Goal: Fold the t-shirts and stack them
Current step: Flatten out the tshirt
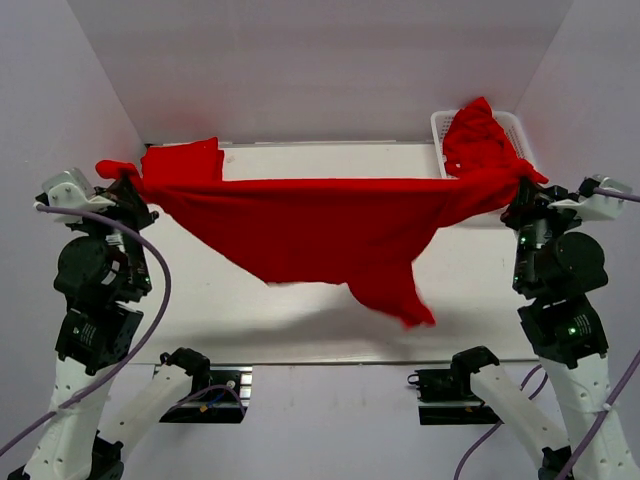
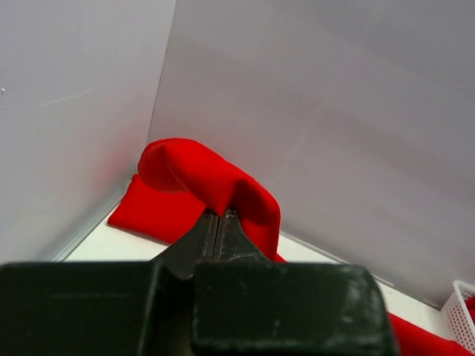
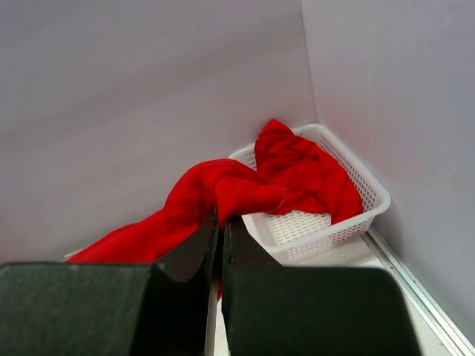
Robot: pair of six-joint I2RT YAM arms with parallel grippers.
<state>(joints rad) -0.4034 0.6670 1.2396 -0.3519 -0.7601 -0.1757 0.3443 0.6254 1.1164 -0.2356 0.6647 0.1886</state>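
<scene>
A red t-shirt [image 1: 320,225] hangs stretched in the air between my two grippers, its lower part drooping toward the table. My left gripper [image 1: 128,178] is shut on its left end; in the left wrist view the cloth [image 2: 223,182] bulges over the closed fingertips [image 2: 220,215]. My right gripper [image 1: 522,185] is shut on its right end; in the right wrist view the cloth [image 3: 215,193] folds over the closed tips [image 3: 220,219]. A folded red t-shirt [image 1: 185,160] lies at the back left of the table. Another red t-shirt [image 1: 478,135] sits crumpled in the basket.
A white lattice basket [image 1: 515,130] stands at the back right corner, also in the right wrist view [image 3: 349,222]. White walls enclose the table [image 1: 330,320] on the left, back and right. The arm bases sit at the near edge.
</scene>
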